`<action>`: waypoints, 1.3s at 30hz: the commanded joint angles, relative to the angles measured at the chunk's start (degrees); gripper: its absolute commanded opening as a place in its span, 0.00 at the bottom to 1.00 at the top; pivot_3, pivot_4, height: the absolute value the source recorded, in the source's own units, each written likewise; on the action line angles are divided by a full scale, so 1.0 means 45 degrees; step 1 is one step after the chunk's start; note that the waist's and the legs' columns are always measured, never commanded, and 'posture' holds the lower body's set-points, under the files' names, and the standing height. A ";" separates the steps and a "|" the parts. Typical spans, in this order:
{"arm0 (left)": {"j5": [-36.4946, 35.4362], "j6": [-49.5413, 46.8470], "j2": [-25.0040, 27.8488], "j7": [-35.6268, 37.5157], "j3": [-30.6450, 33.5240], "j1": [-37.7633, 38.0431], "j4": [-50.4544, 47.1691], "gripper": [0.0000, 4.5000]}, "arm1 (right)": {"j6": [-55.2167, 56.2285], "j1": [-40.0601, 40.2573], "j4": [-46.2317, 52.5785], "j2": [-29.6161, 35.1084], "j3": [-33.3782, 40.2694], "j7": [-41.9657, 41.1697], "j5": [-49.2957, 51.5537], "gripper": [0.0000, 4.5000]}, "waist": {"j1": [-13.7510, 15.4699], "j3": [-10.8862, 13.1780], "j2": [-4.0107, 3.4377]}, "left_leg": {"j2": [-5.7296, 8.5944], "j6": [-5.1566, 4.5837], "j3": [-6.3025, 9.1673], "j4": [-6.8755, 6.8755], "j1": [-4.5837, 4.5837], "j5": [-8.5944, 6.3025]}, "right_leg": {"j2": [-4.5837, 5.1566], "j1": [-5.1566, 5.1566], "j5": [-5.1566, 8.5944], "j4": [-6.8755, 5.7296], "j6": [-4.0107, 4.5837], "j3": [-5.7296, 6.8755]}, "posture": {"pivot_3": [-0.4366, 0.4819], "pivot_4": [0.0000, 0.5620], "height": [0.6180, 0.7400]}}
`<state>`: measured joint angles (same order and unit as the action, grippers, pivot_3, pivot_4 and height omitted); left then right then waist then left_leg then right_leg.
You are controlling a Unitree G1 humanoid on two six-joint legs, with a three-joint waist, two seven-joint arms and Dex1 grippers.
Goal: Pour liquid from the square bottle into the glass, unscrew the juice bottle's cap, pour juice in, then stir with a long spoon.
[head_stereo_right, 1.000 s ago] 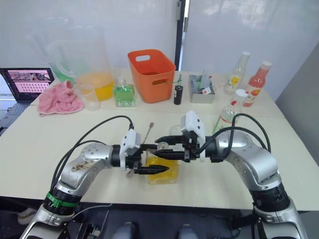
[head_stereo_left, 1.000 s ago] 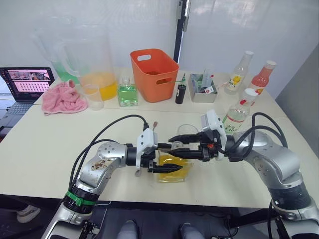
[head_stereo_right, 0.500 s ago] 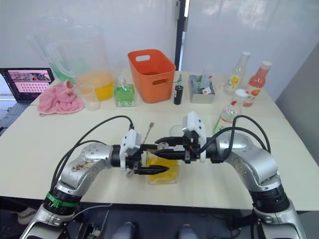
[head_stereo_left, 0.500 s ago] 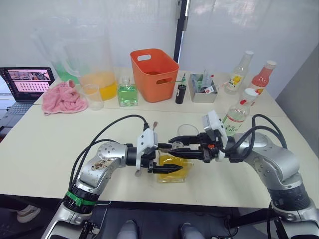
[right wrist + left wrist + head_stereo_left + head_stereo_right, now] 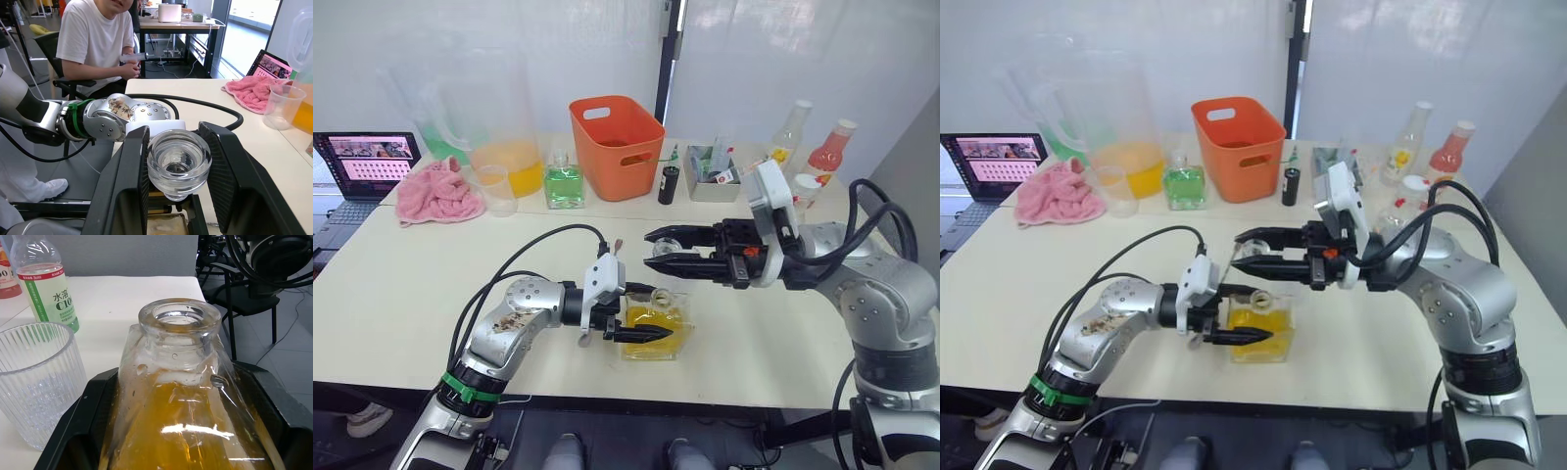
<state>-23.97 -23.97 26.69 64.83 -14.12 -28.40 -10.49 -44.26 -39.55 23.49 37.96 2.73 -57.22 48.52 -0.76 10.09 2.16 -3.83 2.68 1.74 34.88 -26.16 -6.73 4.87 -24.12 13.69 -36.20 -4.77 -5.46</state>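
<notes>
Early in the job, by the look of things: unstoppered, nothing poured yet. Gripping the square bottle [image 5: 656,328] upright on the table [image 5: 411,284] with the left gripper [image 5: 658,313], one black finger on each flat side, closed to the bottle's width. Holding the stopper [image 5: 179,161] clear above the open neck with the right gripper [image 5: 651,249], pinched between its two pads at about 12 o'clock from the bottle. Judging the first pour as the step at hand, since the glass [image 5: 34,382] looks empty or near it. Seeing that glass just beside the bottle, at roughly 1 o'clock from it, not touching. Leaving for later: uncapping the juice bottle [image 5: 46,284], which stands beyond the glass at about 2 o'clock with the cap [image 5: 805,184] on, pouring from it, and stirring with the long spoon [image 5: 618,247], lying on the table at about 11 o'clock from the square bottle. As for make: thick clear glass for the square bottle, flat-walled with sloping shoulders and a round heavy lip, about half full of amber-yellow liquid; a solid clear glass knob for the stopper, rounded and likely slippery; fine vertical ribs on the straight-sided tumbler; thin clear plastic with a green-and-white label on the juice bottle; slender bright metal for the spoon; smooth pale matte tabletop.
</notes>
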 commanded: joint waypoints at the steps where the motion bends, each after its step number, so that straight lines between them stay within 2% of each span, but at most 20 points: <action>1: -0.0110 -0.0141 0.0001 0.0232 -0.0291 -0.0036 -0.0283 0.62 | 0.0089 -0.0040 -0.0126 0.0656 0.1162 0.0049 0.0299 0.24 | 0.0005 0.0000 0.0000 | 0.0000 0.0000 0.0000 0.0001 0.0000 0.0000 | 0.0000 0.0002 0.0000 0.0000 0.0000 -0.0001 | 0.48 0.27 0.88; 4: -0.0140 -0.0140 -0.0024 0.0241 -0.0289 -0.0035 -0.0254 0.62 | 0.0244 0.0388 -0.0530 0.1327 0.1742 -0.0117 0.0102 0.24 | 0.0021 0.0000 0.0000 | 0.0000 0.0000 0.0001 0.0000 0.0000 0.0000 | 0.0000 0.0002 0.0001 0.0000 0.0001 0.0000 | 0.48 0.27 0.88; 8: -0.0060 0.0225 -0.0177 0.0146 -0.0173 -0.0064 -0.0052 0.62 | 0.0852 0.2482 -0.1754 0.2706 0.3807 -0.0475 -0.0560 0.24 | 0.0144 0.0000 0.0002 | 0.0004 -0.0003 0.0001 0.0002 -0.0001 -0.0002 | 0.0001 0.0013 0.0003 0.0013 0.0002 -0.0001 | 0.48 0.27 0.88; 10: -0.0053 0.0246 -0.0185 0.0147 -0.0169 -0.0064 -0.0038 0.62 | 0.1014 0.2646 -0.1817 0.2822 0.3856 -0.0508 -0.0521 0.24 | 0.0091 -0.0005 -0.0014 | 0.0006 -0.0004 -0.0005 0.0005 -0.0004 -0.0002 | 0.0001 0.0006 -0.0002 0.0017 0.0001 -0.0010 | 0.48 0.27 0.88; 14: -0.0057 0.0527 -0.0520 -0.0118 0.0056 -0.0073 0.0120 0.62 | 0.2900 0.5393 -0.3902 0.2925 0.5704 -0.0556 -0.2048 0.24 | 0.0071 -0.0021 -0.0041 | 0.0002 -0.0007 0.0000 -0.0002 0.0020 -0.0003 | -0.0004 0.0022 0.0016 0.0004 -0.0019 -0.0005 | 0.48 0.27 0.88; 17: 0.0112 0.0779 -0.0773 -0.0464 0.0100 -0.0090 0.0087 0.62 | 0.4633 0.5809 -0.5664 0.2412 0.6005 -0.0119 -0.2935 0.24 | 0.0046 -0.0023 -0.0047 | 0.0011 -0.0007 -0.0006 0.0023 0.0004 -0.0003 | -0.0002 0.0028 0.0005 0.0030 -0.0035 -0.0018 | 0.48 0.27 0.88; 20: 0.0264 0.0971 -0.0919 -0.0703 0.0142 -0.0099 0.0115 0.62 | 0.5659 0.5701 -0.6683 0.2234 0.5894 0.0006 -0.3536 0.24 | -0.0076 -0.0030 -0.0105 | 0.0010 -0.0010 -0.0009 0.0030 0.0009 0.0003 | -0.0002 0.0019 -0.0004 0.0024 -0.0060 -0.0021 | 0.48 0.27 0.88; 24: 0.0516 0.1179 -0.0843 -0.1067 0.0319 0.0024 -0.0221 0.62 | 0.8596 0.3320 -1.2154 0.1647 0.5283 0.2408 -0.5680 0.24 | -0.0341 -0.0029 -0.0123 | 0.0009 -0.0015 -0.0010 0.0028 0.0032 0.0019 | -0.0006 0.0029 -0.0006 0.0023 -0.0072 -0.0024 | 0.48 0.27 0.88; 30: 0.0590 0.1220 -0.0712 -0.1447 0.0436 0.0201 -0.0547 0.62 | 1.0535 0.0759 -1.7381 0.1531 0.4786 0.4163 -0.6986 0.24 | -0.0408 -0.0024 -0.0132 | 0.0017 -0.0027 -0.0009 -0.0004 0.0031 0.0032 | -0.0006 0.0026 -0.0021 0.0022 -0.0065 -0.0034 | 0.48 0.27 0.88; 34: 0.0684 0.1225 -0.0592 -0.1646 0.0413 0.0340 -0.0747 0.62 | 1.1247 -0.0037 -1.9644 0.1450 0.4758 0.5333 -0.7345 0.24 | -0.0419 -0.0023 -0.0133 | 0.0019 -0.0028 -0.0008 -0.0012 0.0029 0.0032 | -0.0006 0.0027 -0.0032 0.0025 -0.0045 -0.0039 | 0.48 0.27 0.88; 39: 0.0737 0.1058 -0.0442 -0.1679 0.0305 0.0407 -0.0899 0.62 | 1.1752 -0.0021 -2.0857 0.1303 0.4654 0.6287 -0.7700 0.24 | -0.0447 -0.0023 -0.0133 | 0.0021 -0.0028 -0.0006 -0.0011 0.0029 0.0032 | -0.0006 0.0030 -0.0028 0.0028 -0.0050 -0.0040 | 0.48 0.27 0.88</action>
<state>-20.80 -19.97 24.30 58.19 -14.15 -26.01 -11.67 6.69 -39.44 -70.32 43.21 23.14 -29.89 14.12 -2.78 9.99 1.56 -3.74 2.56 1.71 34.83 -26.03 -6.58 4.84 -23.99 13.56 -36.08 -5.00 -5.64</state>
